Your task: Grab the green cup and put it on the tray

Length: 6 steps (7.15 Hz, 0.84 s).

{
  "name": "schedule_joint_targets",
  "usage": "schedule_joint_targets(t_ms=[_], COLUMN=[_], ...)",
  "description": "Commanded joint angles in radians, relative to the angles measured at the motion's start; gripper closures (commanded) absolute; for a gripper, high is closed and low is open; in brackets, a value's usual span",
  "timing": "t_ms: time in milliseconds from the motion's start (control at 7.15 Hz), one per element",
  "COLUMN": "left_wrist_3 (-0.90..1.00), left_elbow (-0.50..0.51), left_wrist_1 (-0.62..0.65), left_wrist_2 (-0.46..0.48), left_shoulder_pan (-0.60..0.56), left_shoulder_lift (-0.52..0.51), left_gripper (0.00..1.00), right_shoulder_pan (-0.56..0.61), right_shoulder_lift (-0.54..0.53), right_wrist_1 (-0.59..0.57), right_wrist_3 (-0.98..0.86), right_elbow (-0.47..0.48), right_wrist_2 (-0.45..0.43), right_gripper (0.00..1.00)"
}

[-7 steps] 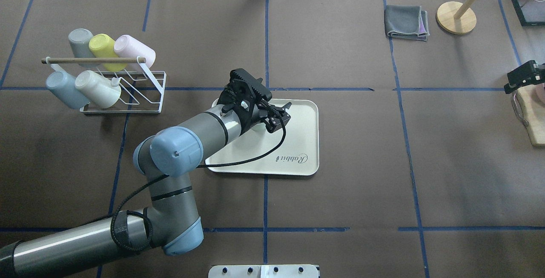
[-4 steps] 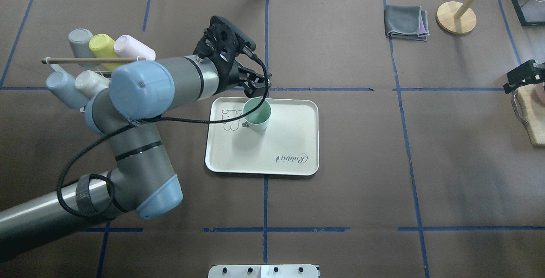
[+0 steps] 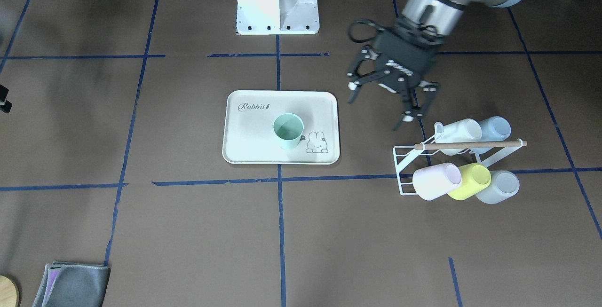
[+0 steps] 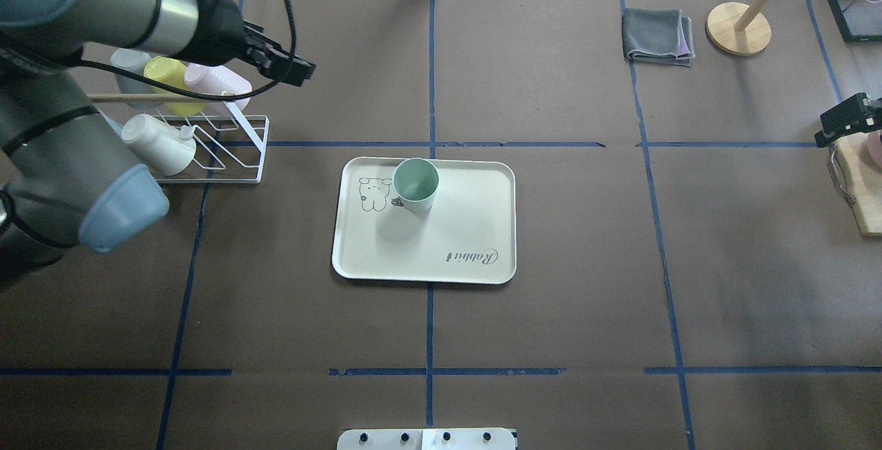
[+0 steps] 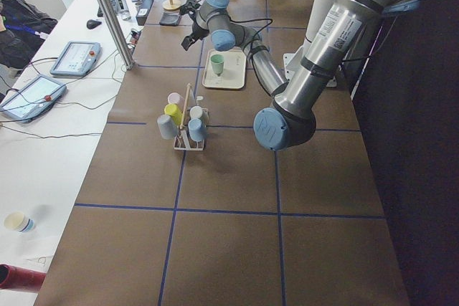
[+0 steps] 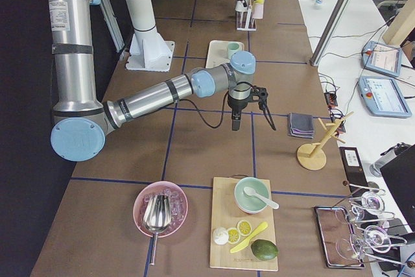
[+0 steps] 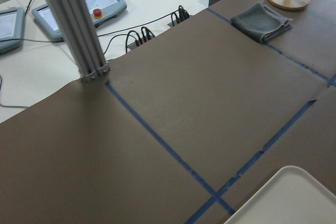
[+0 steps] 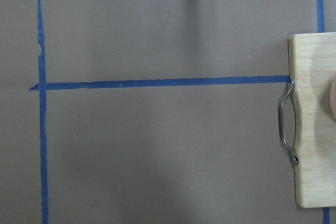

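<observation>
Cup (image 4: 415, 187): upright on tray (image 4: 462, 226), toward its 12 o'clock rim.
Left tool (image 3: 376, 107): spread, empty.
Right tool (image 4: 846, 124): spread, empty.

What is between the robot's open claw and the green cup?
Nothing stands there: the front-facing view shows only bare table and a strip of tray between the left gripper and the green cup.

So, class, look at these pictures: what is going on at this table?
The green cup stands upright on the tray, beside the bunny drawing, with nothing holding it. The left pincer hangs open and empty above the table between the tray and the cup rack. The placing looks done.
</observation>
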Motion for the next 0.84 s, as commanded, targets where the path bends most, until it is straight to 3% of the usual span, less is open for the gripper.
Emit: schedule_joint_targets(t_ms=[0,140,420,700], left_wrist_3=[0.046,0.158,0.343,0.505], left_elbow=[-0.028,-0.016,0.04,0.093], left_wrist_1=[0.081,0.122,0.382,0.44], left_wrist_2=[-0.234,-0.294,-0.29,-0.285], left_shoulder_pan=[-0.259,-0.352,-0.459,-0.495], left_shoulder_lift=[0.166,0.223,0.264,0.401], left_gripper=[0.01,0.0,0.0,0.0], right_shoulder_pan=[0.01,0.022,0.026,0.028], right_shoulder_lift=[0.001,0.002,0.002,0.004], right_wrist_1=[0.0,0.0,0.0,0.0], right_wrist_3=[0.001,0.001,0.001,0.001], right_elbow=[-0.003,-0.002,-0.002,-0.002], right_wrist_2=[0.001,0.003,0.003,0.004], right_gripper=[0.0,0.0,0.0,0.0])
